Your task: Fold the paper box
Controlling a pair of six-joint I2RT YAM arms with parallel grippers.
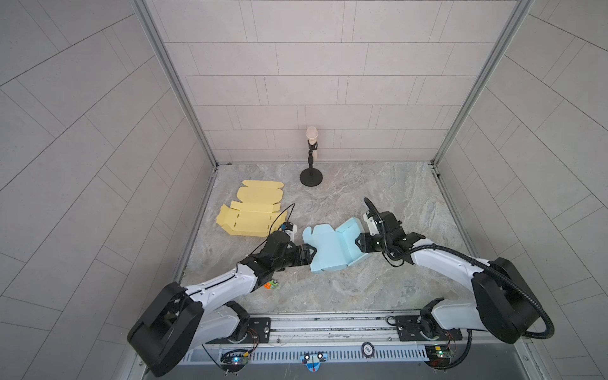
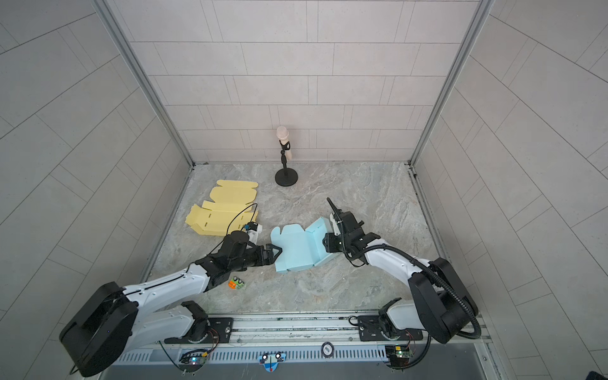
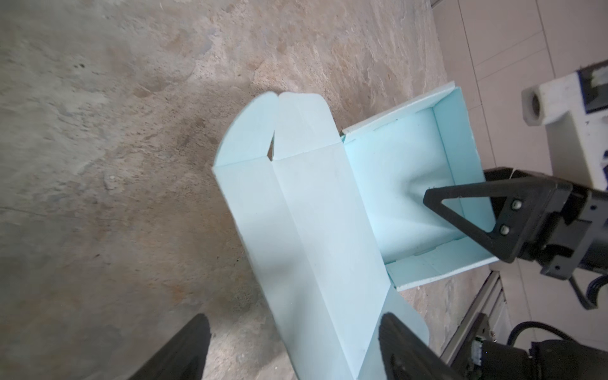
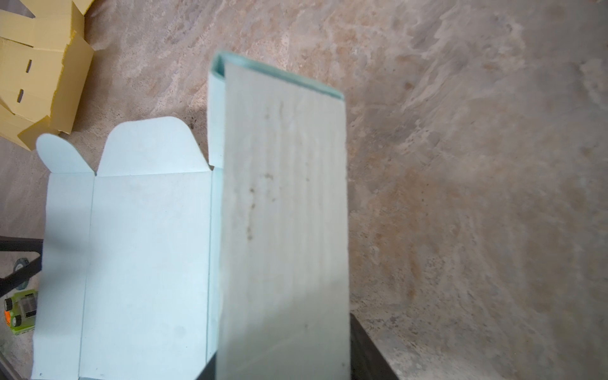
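In both top views the blue paper box, lid open, lies in the middle of the counter; a flat yellow box lies by the left edge. The left gripper is at the lid's end, the right gripper at the right wall. In the left wrist view the left fingers stand wide apart astride the lid. In the right wrist view the right fingers are closed on that wall.
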